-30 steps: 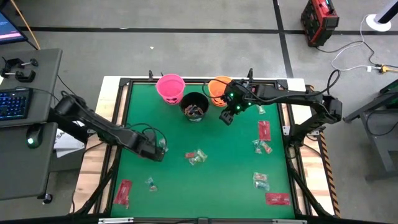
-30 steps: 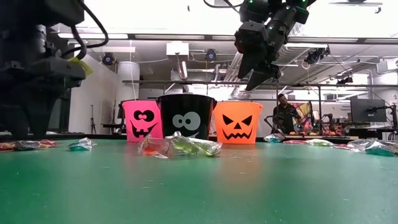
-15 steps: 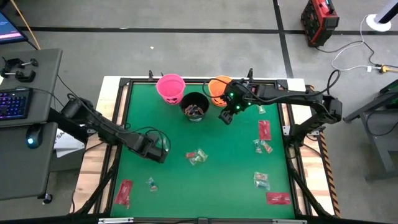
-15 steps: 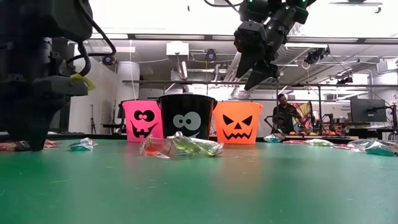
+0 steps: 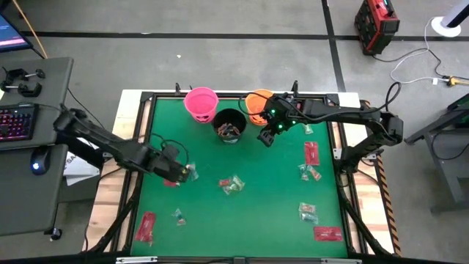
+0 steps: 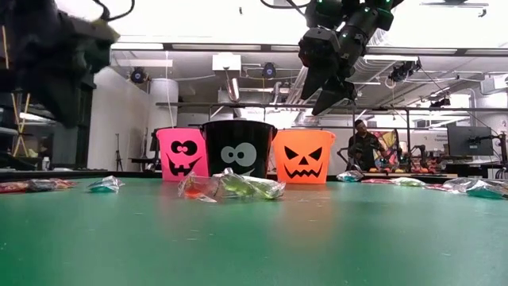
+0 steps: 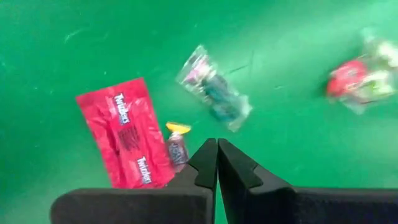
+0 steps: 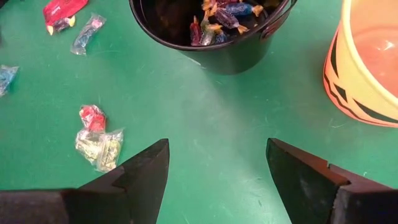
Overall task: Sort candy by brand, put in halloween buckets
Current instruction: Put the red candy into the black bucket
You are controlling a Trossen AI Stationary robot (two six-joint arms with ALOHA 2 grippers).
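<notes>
Three halloween buckets stand at the table's far edge: pink [image 5: 201, 103], black [image 5: 229, 125] with several candies inside [image 8: 217, 15], and orange [image 5: 256, 105]. My left gripper [image 5: 187, 174] hangs shut above the table's left half, nothing between its fingertips [image 7: 217, 155]. Below it lie a red packet [image 7: 124, 134], a small yellow-ended candy [image 7: 177, 144] showing right beside one finger, and a clear teal piece [image 7: 214, 93]. My right gripper [image 5: 265, 138] hovers open, high above the table just in front of the black and orange buckets [image 8: 217, 162].
More candy is scattered about: a red and clear cluster in the middle [image 5: 232, 185], a red packet [image 5: 145, 226] and a small piece [image 5: 178, 216] near left, packets and pieces along the right side [image 5: 311, 152] [image 5: 307, 213] [image 5: 327, 234]. A person stands in the room behind [image 6: 363, 147].
My left gripper has risen from low over the table and then shut its fingers, drawing slightly toward the table's left edge. The red packet beneath it has come into view and lies flat on the table. My right gripper has kept still.
</notes>
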